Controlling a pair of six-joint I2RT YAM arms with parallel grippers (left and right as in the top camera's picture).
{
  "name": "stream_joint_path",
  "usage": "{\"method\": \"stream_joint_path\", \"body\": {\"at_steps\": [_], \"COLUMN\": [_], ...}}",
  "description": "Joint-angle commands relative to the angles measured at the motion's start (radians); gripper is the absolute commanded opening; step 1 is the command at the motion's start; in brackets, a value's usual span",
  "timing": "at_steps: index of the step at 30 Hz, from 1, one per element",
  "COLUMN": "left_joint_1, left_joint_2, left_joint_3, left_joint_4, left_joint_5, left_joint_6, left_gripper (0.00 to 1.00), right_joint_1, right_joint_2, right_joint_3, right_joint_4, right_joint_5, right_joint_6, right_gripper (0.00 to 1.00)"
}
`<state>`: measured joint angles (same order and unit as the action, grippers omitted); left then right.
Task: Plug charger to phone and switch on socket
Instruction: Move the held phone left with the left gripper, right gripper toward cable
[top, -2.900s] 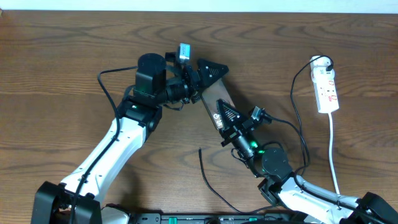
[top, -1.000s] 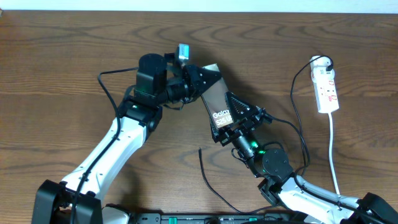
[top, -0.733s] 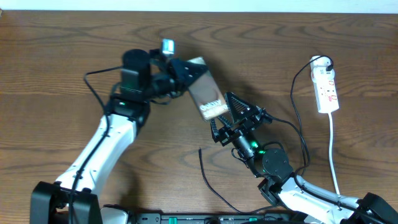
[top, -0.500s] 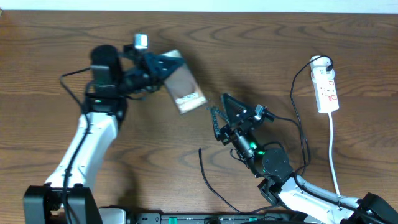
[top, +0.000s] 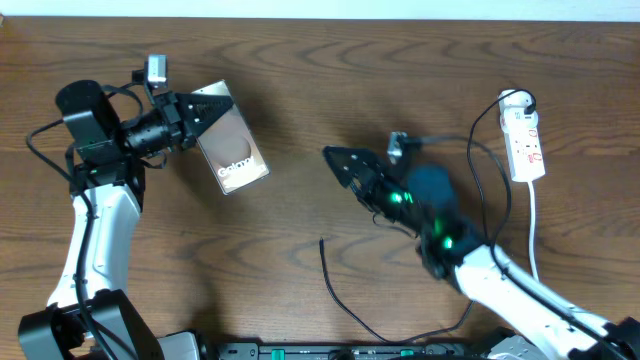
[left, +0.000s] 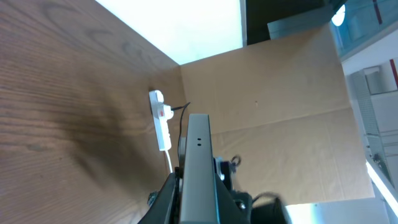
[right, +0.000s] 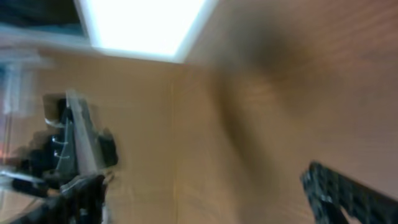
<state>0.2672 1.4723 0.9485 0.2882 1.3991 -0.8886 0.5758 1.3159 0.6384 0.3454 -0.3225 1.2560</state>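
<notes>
While the plug tip is not yet in the port, the task reads as early: neither plugging nor switching is done.

Left gripper (top: 190, 112): closed on the upper end of the phone (top: 235, 150), over the far-left part of the worktop (top: 300, 60). The left wrist view shows the phone edge-on between the jaws, free end with its small holes pointing away from the wrist. The phone appears to be held clear of the wood. Judgement: gripping one end leaves the port end exposed and braced, so the other arm can push a plug in.

Right gripper (top: 345, 165): near the middle of the worktop, jaws wide apart, nothing between them. Its own view is motion-blurred, with two dark fingers showing.

Charger (top: 330, 275): thin black cable lying loose near the front edge, about midway along, free end pointing toward the far edge. Neither gripper touches it. It is well apart from the phone.

Socket (top: 526, 140): flat on the worktop near the right edge, toward the far-right corner, white cord trailing to the front. Untouched.

Judgement: the empty right gripper is the one free to fetch the cable end.
</notes>
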Motion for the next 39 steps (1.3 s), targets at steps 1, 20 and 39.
{"method": "stream_joint_path", "body": {"at_steps": [1,20,39], "left_joint_1": [0.011,0.278,0.282], "left_joint_2": [-0.002,-0.002,-0.002], "left_joint_3": [0.003,0.003,0.003], "left_joint_4": [0.005,0.000,-0.003], "left_joint_5": [0.063,0.094,0.069], "left_joint_6": [0.024,-0.006,-0.006], "left_gripper": [0.07,0.07,0.07], "right_joint_1": [-0.005,0.090,0.150], "right_joint_2": [-0.008,0.005,0.454], "right_joint_3": [0.188,0.345,0.633], "right_joint_4": [-0.269,-1.140,-1.359], "right_joint_5": [-0.129,0.112,0.061], "right_joint_6": [-0.183,-0.337,-0.529], "right_gripper": [0.99,0.99,0.93]}}
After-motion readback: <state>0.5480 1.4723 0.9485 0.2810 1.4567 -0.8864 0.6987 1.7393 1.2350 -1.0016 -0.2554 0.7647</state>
